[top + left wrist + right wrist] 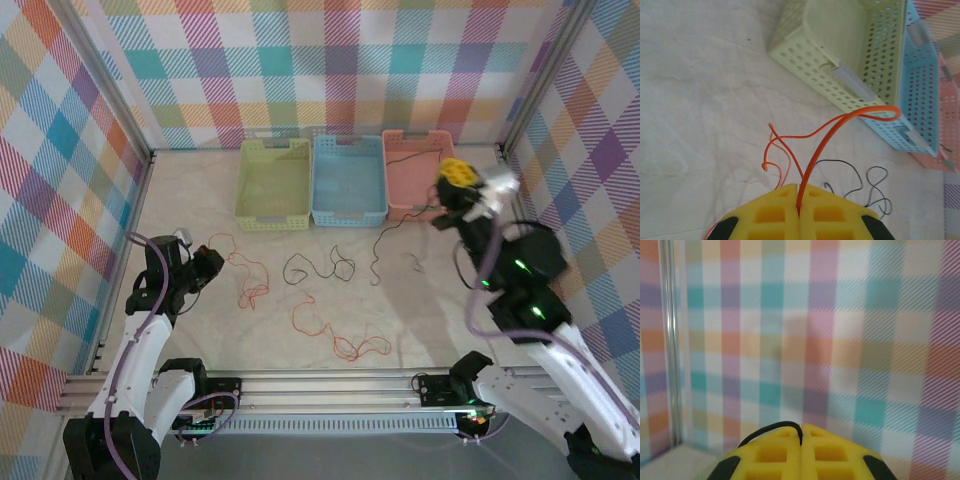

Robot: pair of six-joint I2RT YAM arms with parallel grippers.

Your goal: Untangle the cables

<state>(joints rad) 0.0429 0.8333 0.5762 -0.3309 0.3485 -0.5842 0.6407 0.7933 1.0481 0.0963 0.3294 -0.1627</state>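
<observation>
Orange cable (806, 179) is what my left gripper (208, 262) has hold of. In the left wrist view the yellow fingers (770, 215) are clenched together, and the strand rises from the seam between them and arches toward the yellow-green basket (272, 220). From above, the rest of it lies in loose squiggles on the table (430, 320), running from the left side toward the near middle.

A black cable (320, 268) lies free on the table just right of the orange loops, in front of the blue basket (348, 218), touched by neither gripper.

My right gripper (455, 182) is raised on the right, beside the pink basket (400, 211) and facing the plaid wall (840, 340). Its fingers (835, 455) are pressed tight, pinching a dark strand (771, 429) that loops out of the seam. Overhead, a thin dark line runs from that gripper down to the table near the middle, and another stretch lies inside the pink basket. I cannot tell whether both stretches belong to one wire.
</observation>
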